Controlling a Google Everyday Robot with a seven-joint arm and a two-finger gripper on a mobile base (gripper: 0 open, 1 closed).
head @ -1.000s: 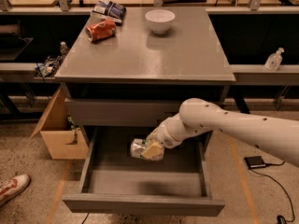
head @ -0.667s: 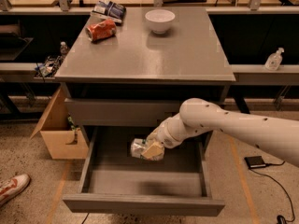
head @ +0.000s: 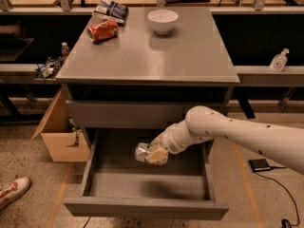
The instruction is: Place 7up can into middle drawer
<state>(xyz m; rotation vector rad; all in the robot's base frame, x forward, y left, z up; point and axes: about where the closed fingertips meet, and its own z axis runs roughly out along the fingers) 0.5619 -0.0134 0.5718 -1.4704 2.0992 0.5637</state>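
Observation:
The middle drawer [head: 142,207] of the grey cabinet is pulled wide open, showing a bare grey inside. My white arm reaches in from the right. My gripper [head: 153,154] is inside the open drawer, over its middle, shut on the 7up can [head: 143,153]. The can is dented, silvery-white with green marks, and lies sideways in the fingers a little above the drawer floor.
On the cabinet top [head: 190,61] lie an orange-red can [head: 102,31], a snack bag [head: 110,9] and a white bowl [head: 162,21]. The upper drawer front [head: 123,114] is shut. A cardboard box [head: 59,134] stands at the left, a shoe [head: 12,192] at the lower left.

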